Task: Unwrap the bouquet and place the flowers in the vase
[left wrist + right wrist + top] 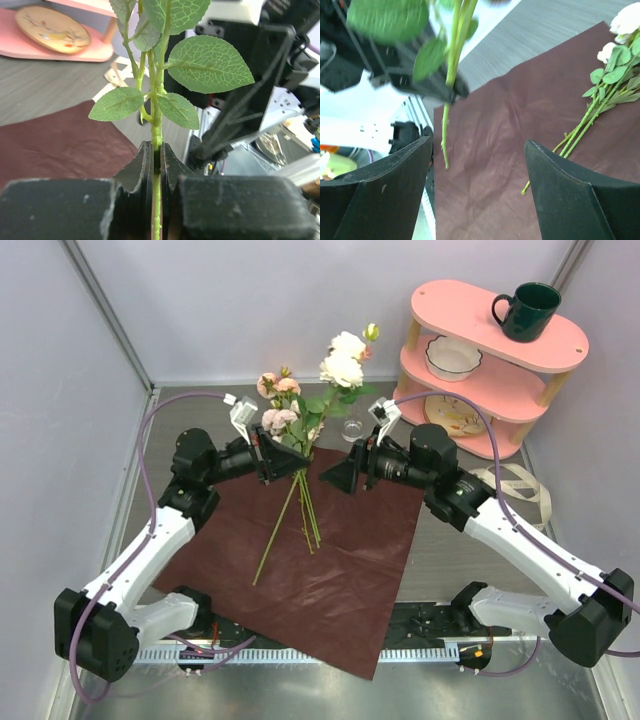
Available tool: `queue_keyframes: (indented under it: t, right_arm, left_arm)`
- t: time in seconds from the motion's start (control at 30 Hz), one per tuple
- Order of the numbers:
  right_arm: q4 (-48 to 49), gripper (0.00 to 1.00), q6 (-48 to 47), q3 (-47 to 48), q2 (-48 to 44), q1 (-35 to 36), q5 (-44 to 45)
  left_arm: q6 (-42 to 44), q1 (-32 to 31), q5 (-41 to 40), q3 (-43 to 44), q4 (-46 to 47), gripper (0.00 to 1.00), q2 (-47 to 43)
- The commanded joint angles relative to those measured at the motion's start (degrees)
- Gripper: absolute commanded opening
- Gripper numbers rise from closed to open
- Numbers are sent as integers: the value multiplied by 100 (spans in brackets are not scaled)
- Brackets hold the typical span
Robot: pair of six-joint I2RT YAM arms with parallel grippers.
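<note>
Top external view: the wrapping paper (330, 570) lies opened flat on the table (430, 580), so the unwrapping looks done. The vase (352, 430) stands upright on bare table just beyond the paper's far edge, close to the foot of the pink shelf (500, 370). No stem shows in it.

The flowers (300, 510) are split. Several stems lie loose across the middle of the paper, cut ends toward its near-right corner. From above you cannot sort which blooms belong to the lifted one.

Step in hand, as you should read it: get the lifted stem into the vase.
- The neck is narrow, so lead with the cut end, not the leaves.
- The right wrist view shows that end hanging free below the grip. Expect it to sway, so move slowly.
- Come at the vase from above and keep the stem near upright; a sideways nudge could tip the glass.
- Keep the arms from crossing over the vase.

Left pincer (156, 167): jaws pressed together on one green stem (156, 125), gripped below its leaves, which stand up clear of the pads.

Right pincer (477, 195): jaws spread wide, nothing between them, touching nothing. It hangs over the paper near its far edge, just beside the left pincer and the held stem. You could use it to steady the lower stem as the end goes in.
</note>
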Motion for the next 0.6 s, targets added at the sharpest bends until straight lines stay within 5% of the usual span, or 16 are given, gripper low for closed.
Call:
queue_keyframes:
  t: [0.0,0.43,0.53,0.57]
  right_arm:
    - [682,80,560,311,72,-27,624]
    - [2079,45,1651,-226,230,-18,247]
    - [2097,27,1730,-287,248,-18,220]
    - [2088,13,1695,-296,230,-18,238]
  left_arm:
    - [96,-356,154,-39,301,0,-146]
    - [149,-849,-30,-118,336,0,-15]
    - [79,-849,-144,-110,275,0,-32]
    - [78,-849,-240,-92,205,1,-50]
